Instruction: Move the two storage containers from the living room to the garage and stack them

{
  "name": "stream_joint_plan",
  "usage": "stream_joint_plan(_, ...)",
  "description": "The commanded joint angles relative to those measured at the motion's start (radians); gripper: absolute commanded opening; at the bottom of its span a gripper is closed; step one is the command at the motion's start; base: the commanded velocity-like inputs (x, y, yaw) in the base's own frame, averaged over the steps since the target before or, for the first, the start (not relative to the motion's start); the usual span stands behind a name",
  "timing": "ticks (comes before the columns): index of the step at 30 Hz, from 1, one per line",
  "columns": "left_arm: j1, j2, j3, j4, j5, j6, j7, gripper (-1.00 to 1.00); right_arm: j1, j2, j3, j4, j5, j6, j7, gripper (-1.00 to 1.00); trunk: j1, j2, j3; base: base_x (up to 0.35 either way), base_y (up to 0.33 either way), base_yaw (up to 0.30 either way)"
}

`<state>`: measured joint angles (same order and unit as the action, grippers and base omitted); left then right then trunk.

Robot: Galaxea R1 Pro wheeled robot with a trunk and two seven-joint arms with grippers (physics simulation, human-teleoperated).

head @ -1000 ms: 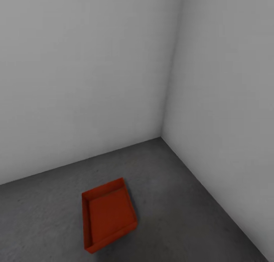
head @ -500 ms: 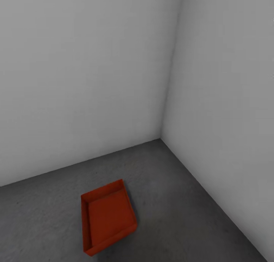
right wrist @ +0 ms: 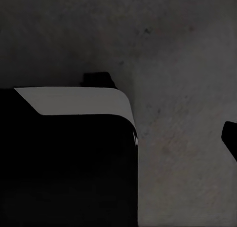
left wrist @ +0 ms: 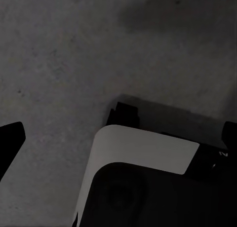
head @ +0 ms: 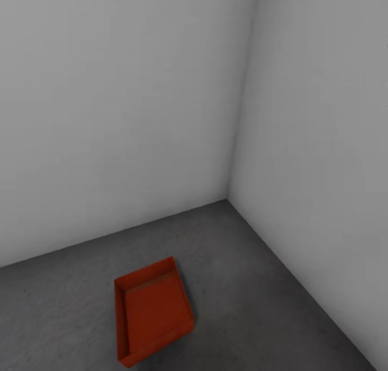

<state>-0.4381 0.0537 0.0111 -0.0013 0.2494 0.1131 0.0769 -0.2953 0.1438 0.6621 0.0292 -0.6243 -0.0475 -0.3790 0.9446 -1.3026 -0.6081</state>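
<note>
Sitting on the dark grey concrete floor (head: 242, 285) of the garage is one orange-red storage container (head: 153, 312), open top up, near the corner where two pale grey walls (head: 124, 107) meet. Wrist cams look down at concrete w/ part of the robot's white-and-black base (left wrist: 143, 153). Left end effector (left wrist: 118, 133) & right end effector (right wrist: 229, 138) show only dark finger edges, so can't tell how wide either is; nothing seen in them.

Dark grey concrete floor (head: 242, 285), one orange-red storage container (head: 152, 310) resting flat on it

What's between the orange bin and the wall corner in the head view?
Nothing: in the head view only bare floor runs from the storage container to the corner where the two grey walls meet.
</note>
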Motion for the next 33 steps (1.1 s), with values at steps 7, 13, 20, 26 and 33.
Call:
stream_joint_plan(7,-0.001,0.000,0.000,0.000,0.005,0.003,0.002,1.00,-0.001,-0.016,0.008,0.003,-0.012,-0.001,-0.001,1.00,0.000,0.000,0.000,0.000,0.000,0.000)
stream_joint_plan(13,-0.001,0.000,0.000,0.000,0.005,0.003,0.002,1.00,-0.001,-0.024,0.008,0.003,-0.010,-0.005,0.000,1.00,0.000,0.000,0.000,0.000,0.000,0.000)
stream_joint_plan(20,-0.001,0.000,0.000,0.000,0.005,0.003,0.002,1.00,-0.001,-0.023,0.008,0.003,-0.008,-0.002,0.000,1.00,0.000,0.000,0.000,0.000,0.000,0.000)
stream_joint_plan(26,-0.001,0.000,0.000,0.000,0.005,0.003,0.003,1.00,-0.001,-0.027,0.008,0.003,-0.009,0.000,-0.001,1.00,0.000,0.000,0.000,0.000,0.000,0.000)
stream_joint_plan(33,-0.001,0.000,0.000,0.000,0.005,0.003,0.002,1.00,-0.001,-0.027,0.008,0.003,-0.009,-0.001,-0.001,1.00,0.000,0.000,0.000,0.000,0.000,0.000)
